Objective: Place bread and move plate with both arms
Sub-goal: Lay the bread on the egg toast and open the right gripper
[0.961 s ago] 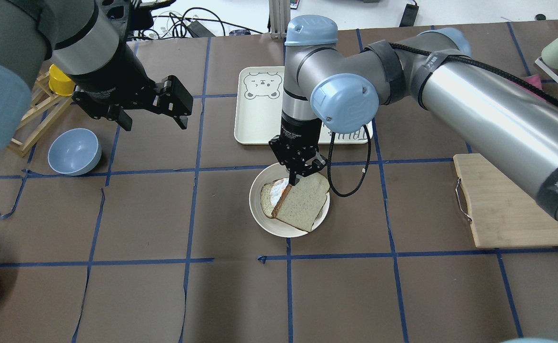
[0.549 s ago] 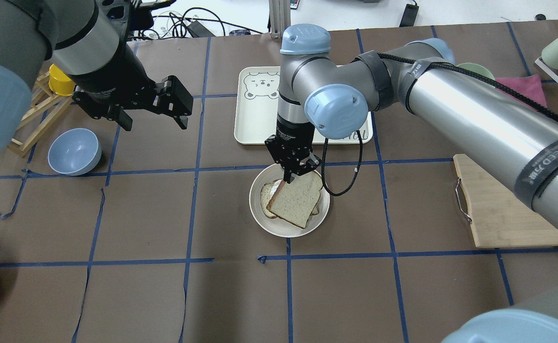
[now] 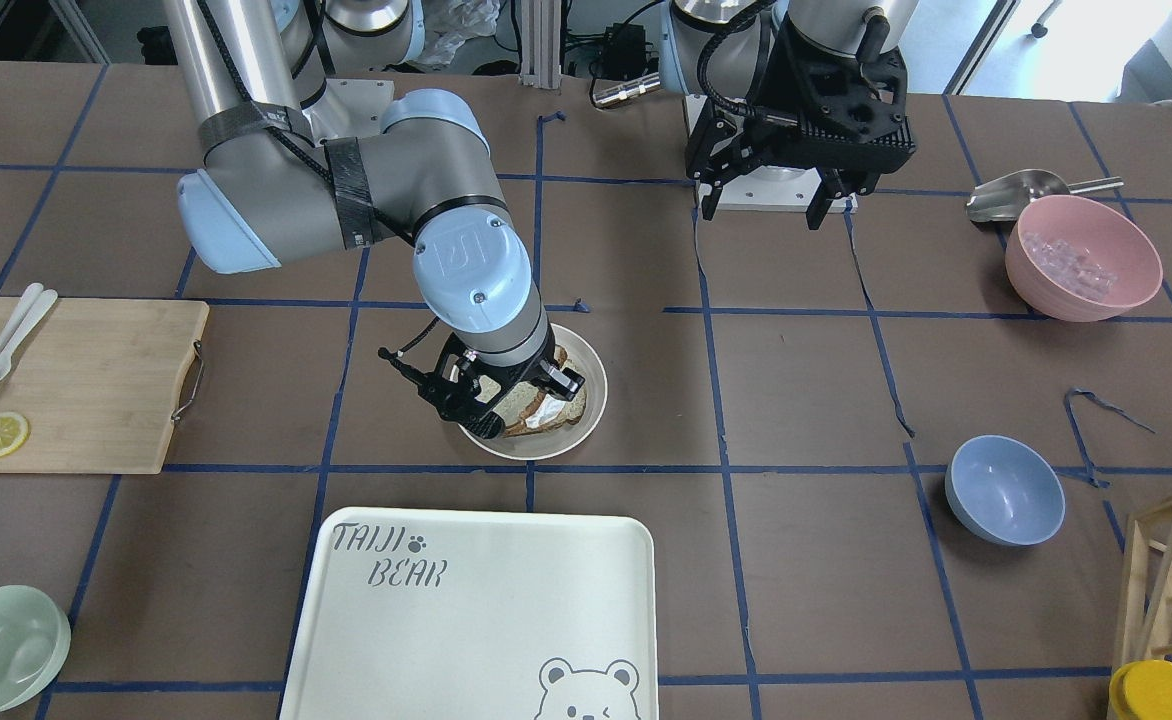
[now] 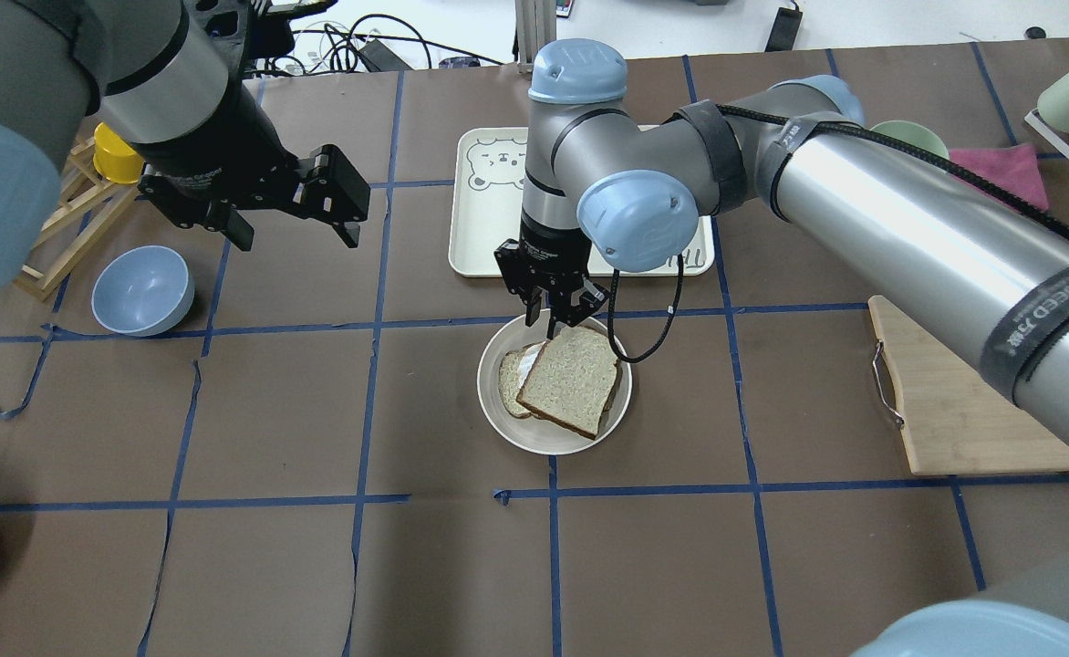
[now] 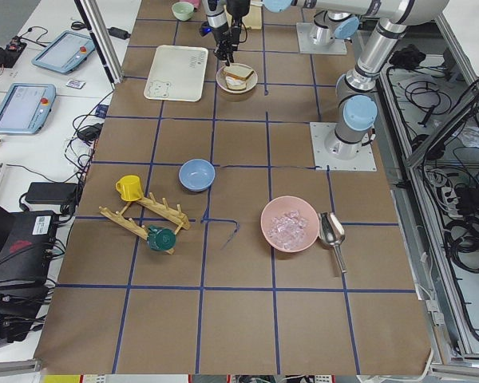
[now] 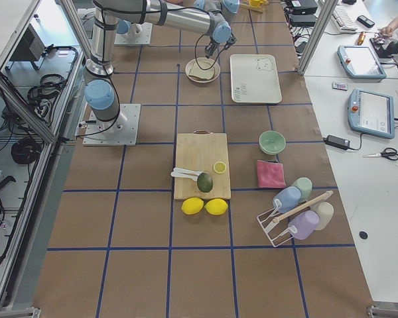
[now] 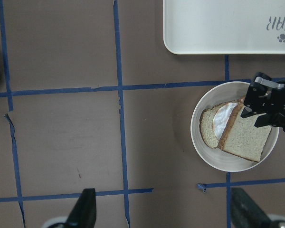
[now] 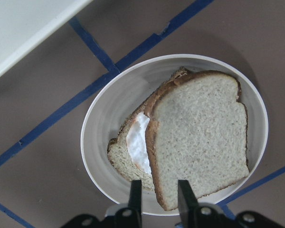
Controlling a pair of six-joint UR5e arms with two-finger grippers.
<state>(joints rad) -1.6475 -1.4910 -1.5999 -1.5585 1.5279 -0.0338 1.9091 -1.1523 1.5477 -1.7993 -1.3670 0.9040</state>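
Observation:
The bread (image 4: 571, 379) lies on the round cream plate (image 4: 498, 415), leaning over a second slice (image 4: 509, 383) that bears white egg. My right gripper (image 4: 542, 321) hovers over the plate's far rim, at the bread's far corner. Its fingers stand a little apart and hold nothing. In the right wrist view the bread (image 8: 194, 142) shows face-on on the plate (image 8: 95, 142), its near corner under the gripper (image 8: 159, 194). My left gripper (image 4: 293, 233) hangs open and empty, high over the table to the left. Its wrist view shows the plate (image 7: 199, 147) at the right.
The white bear-printed tray (image 4: 489, 228) lies just beyond the plate. A blue bowl (image 4: 142, 290) and a wooden rack with a yellow cup (image 4: 78, 210) stand at the left. A wooden cutting board (image 4: 963, 401) lies at the right. A pink bowl (image 3: 1083, 258) sits near the robot's left.
My right gripper carried the tilted bread left over the egg slice, laid it flat, let go and drew back toward the plate's far rim. The left arm has not moved.

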